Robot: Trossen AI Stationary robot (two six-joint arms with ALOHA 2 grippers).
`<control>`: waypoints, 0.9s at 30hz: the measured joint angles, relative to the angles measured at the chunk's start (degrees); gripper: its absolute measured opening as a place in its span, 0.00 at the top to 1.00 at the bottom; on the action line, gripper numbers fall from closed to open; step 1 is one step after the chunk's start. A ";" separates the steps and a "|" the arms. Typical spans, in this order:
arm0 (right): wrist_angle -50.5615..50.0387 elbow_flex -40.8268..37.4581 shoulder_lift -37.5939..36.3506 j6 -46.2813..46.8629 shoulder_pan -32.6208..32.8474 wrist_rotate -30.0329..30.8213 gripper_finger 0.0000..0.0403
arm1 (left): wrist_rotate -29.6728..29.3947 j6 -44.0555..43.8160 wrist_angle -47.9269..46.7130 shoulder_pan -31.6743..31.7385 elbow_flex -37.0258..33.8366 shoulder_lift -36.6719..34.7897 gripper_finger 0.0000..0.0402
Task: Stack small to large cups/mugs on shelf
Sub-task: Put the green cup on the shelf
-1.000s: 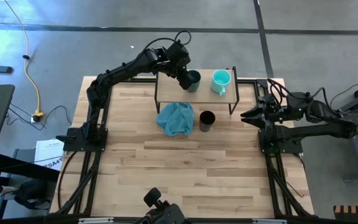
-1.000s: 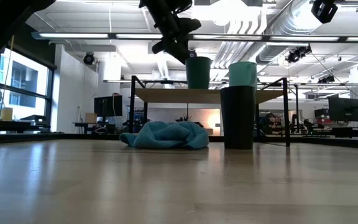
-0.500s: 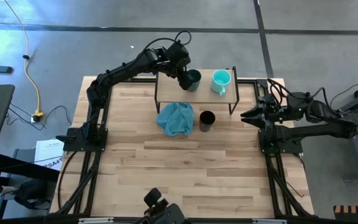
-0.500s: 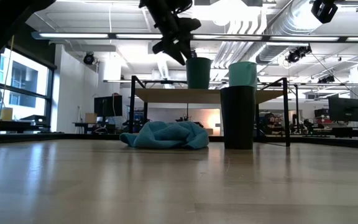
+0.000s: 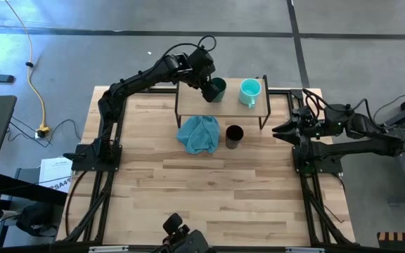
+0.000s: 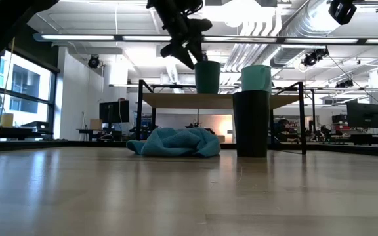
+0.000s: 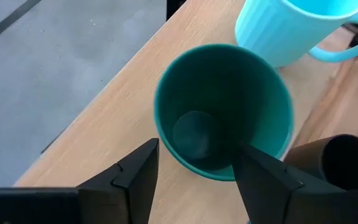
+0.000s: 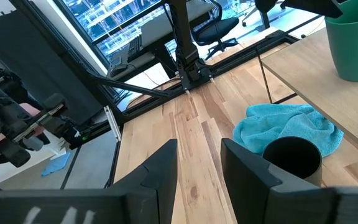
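Note:
The dark teal-green cup (image 5: 219, 88) stands upright on the shelf (image 5: 238, 109), next to the light turquoise mug (image 5: 249, 90). The black cup (image 5: 234, 135) stands on the table in front of the shelf. My left gripper (image 5: 207, 87) is open at the teal cup's left rim (image 7: 166, 134). One finger is outside the wall and the other is over the mouth. My right gripper (image 5: 275, 130) is open and empty by the table's right edge. My left gripper comes at the teal cup (image 6: 207, 77) slanting down from the table's left. The cup's wall passes between its two fingers with room to spare. I cannot tell whether a finger touches the wall. The cup stands on its base on the shelf top (image 6: 169, 99).
A blue-teal cloth (image 5: 198, 135) lies crumpled on the table in front of the shelf, left of the black cup (image 6: 251, 123). The shelf's thin dark legs (image 6: 140, 118) stand at its corners. The near half of the table is bare wood.
The teal cup has shifted a little toward the table's left on the shelf, staying upright. My left gripper has moved slightly the same way.

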 joint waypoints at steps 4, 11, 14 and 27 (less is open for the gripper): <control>0.00 0.00 0.00 0.40 0.00 -0.02 0.72 | 0.36 -0.21 0.22 0.00 0.00 0.00 0.53; -0.04 -0.02 -0.02 0.85 -0.02 -0.02 0.72 | 0.38 -1.39 0.70 0.00 0.00 0.00 0.53; -0.05 -0.01 -0.01 0.85 -0.01 -0.05 0.72 | 0.41 -2.38 1.54 0.00 0.00 0.00 0.53; -0.48 0.00 0.00 0.87 0.00 -0.96 0.72 | -1.48 -6.21 1.22 0.00 0.00 0.00 0.53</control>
